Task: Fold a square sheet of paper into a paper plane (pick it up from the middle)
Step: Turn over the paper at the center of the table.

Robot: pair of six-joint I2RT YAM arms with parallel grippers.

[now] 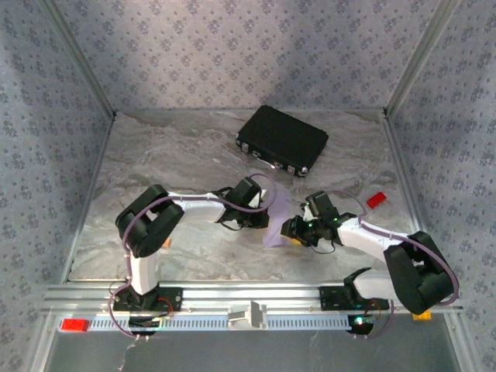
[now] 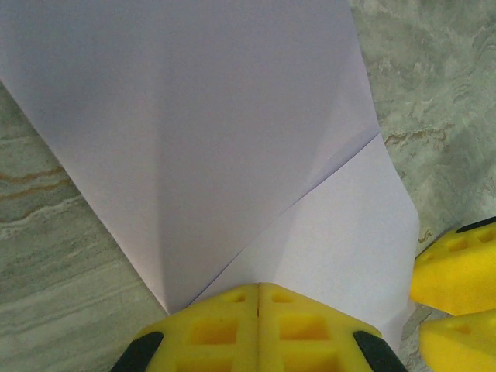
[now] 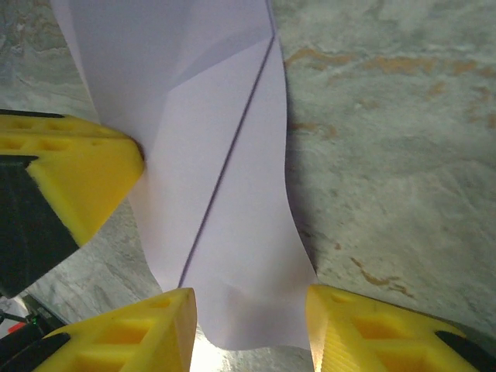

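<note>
Landmark: black case (image 1: 281, 140), lying flat at the far side of the marbled table (image 1: 170, 155).

Sheet of paper (image 1: 274, 226): pale lilac, partly folded. It sits close to the case, on the case's near side toward the arm bases, between the two grippers. The left wrist view shows a long diagonal crease and an overlapping layer across the sheet (image 2: 217, 139). The right wrist view shows a straight crease running down the sheet's (image 3: 232, 186) length to a narrow, slightly curled end.

Left gripper (image 1: 261, 211): on the near side of the case and a little to its left. In its own camera the left gripper (image 2: 258, 288) has its yellow fingers pressed flat together with no gap, and the paper's edge is pinched between them. Its finger also shows in the right wrist view, touching the paper's side.

Right gripper (image 1: 289, 229): nearer the bases than the case, just beside the paper's right edge. In its own camera the right gripper (image 3: 252, 302) has its jaws standing apart, with the paper's narrow end lying in the gap between them. I cannot tell if either finger (image 3: 139, 333) presses the paper; nothing looks clamped.

Small red block (image 1: 376, 199): to the case's right and nearer the bases, clear of the paper.
</note>
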